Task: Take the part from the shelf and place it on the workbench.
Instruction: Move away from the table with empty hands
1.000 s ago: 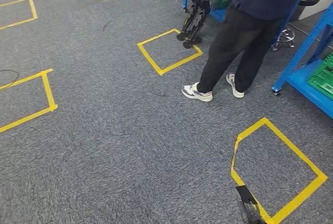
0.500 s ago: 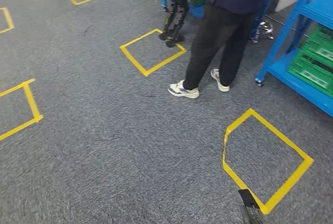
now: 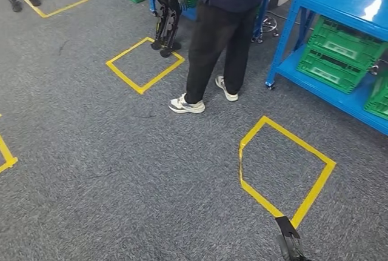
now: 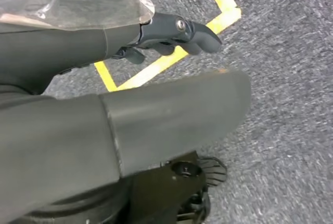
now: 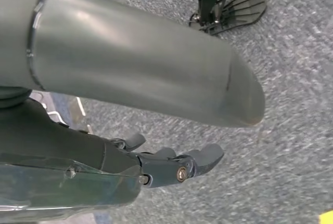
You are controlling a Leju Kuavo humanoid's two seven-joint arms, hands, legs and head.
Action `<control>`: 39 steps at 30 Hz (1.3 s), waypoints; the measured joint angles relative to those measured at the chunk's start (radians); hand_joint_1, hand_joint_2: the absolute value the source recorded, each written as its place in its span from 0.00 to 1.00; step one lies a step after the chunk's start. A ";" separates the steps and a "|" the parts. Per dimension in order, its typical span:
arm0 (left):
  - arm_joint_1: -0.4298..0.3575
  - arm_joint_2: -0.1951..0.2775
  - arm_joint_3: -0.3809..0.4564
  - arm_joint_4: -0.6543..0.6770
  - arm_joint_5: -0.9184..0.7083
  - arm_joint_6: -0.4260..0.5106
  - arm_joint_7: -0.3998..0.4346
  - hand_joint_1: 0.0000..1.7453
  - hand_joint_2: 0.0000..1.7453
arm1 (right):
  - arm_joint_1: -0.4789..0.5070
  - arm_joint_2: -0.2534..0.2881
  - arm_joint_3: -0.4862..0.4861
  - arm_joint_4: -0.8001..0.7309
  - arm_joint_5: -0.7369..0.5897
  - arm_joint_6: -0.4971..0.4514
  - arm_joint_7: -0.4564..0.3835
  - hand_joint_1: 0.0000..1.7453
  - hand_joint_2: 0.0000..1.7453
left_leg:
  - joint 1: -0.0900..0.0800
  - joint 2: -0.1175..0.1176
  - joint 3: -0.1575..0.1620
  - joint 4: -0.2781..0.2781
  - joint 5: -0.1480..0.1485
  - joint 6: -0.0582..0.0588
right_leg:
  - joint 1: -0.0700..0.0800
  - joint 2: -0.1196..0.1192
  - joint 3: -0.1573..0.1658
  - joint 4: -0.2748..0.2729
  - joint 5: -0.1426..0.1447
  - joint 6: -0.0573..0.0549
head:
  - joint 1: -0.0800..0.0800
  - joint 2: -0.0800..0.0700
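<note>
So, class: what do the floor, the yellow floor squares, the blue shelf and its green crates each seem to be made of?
Floor: grey carpet, going by its flecked, matte weave.
Yellow floor squares: probably adhesive tape, flat strips with one wrinkled corner.
Blue shelf: looks like painted metal, with thin uprights and a light sheen.
Green crates: likely moulded plastic, with ribbed, latticed walls.

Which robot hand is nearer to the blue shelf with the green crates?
Right, probably. The right robot hand hangs on the side where the blue shelf stands, ahead to the right. The left robot hand hangs on the body's other side, farther off.
</note>
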 joint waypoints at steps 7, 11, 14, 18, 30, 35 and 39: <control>0.003 -0.004 0.000 0.000 0.005 0.000 0.000 0.00 0.00 | 0.001 -0.003 0.005 0.001 0.000 -0.008 -0.004 0.00 0.00 | 0.004 0.067 0.009 -0.027 0.013 0.018 | -0.004 -0.076 -0.111 0.248 -0.136 0.029 | 0.023 0.000; 0.006 -0.008 0.000 0.000 0.007 0.000 0.000 0.00 0.00 | 0.002 -0.004 0.007 0.001 0.000 -0.009 -0.005 0.00 0.00 | 0.006 0.100 0.011 -0.021 0.008 0.010 | -0.010 -0.097 -0.057 0.167 -0.070 0.037 | 0.035 0.000; 0.005 -0.008 0.000 0.000 0.009 0.000 -0.001 0.00 0.00 | -0.001 -0.005 0.008 0.001 -0.001 -0.010 -0.006 0.00 0.00 | 0.000 0.119 0.010 -0.006 -0.002 -0.006 | -0.005 -0.136 0.020 0.010 -0.022 0.026 | 0.043 0.000; 0.005 -0.005 0.000 0.000 0.009 0.000 -0.002 0.00 0.00 | 0.000 -0.005 0.009 0.001 -0.002 -0.011 -0.006 0.00 0.00 | -0.001 0.120 0.005 0.016 -0.019 -0.022 | -0.006 -0.107 0.013 0.006 -0.019 0.001 | 0.025 0.000; 0.009 -0.003 0.000 0.000 0.009 -0.001 0.000 0.00 0.00 | -0.005 -0.005 0.013 0.002 -0.005 -0.013 -0.007 0.00 0.00 | 0.003 0.015 -0.031 0.081 -0.027 -0.005 | -0.001 -0.016 -0.002 0.006 -0.003 -0.013 | 0.003 0.000; 0.004 -0.004 0.000 0.000 0.008 -0.001 0.001 0.00 0.00 | -0.004 -0.005 0.014 0.002 -0.017 -0.015 -0.007 0.00 0.00 | 0.003 0.017 0.005 -0.009 -0.002 0.009 | -0.002 0.006 -0.015 0.008 0.000 0.013 | 0.003 0.000; 0.007 -0.005 0.000 0.000 0.008 -0.001 0.002 0.00 0.00 | -0.004 -0.006 0.014 0.003 -0.018 -0.015 -0.006 0.00 0.00 | 0.005 0.059 0.011 -0.023 0.005 0.020 | 0.000 -0.068 -0.101 0.209 -0.116 0.026 | 0.022 0.000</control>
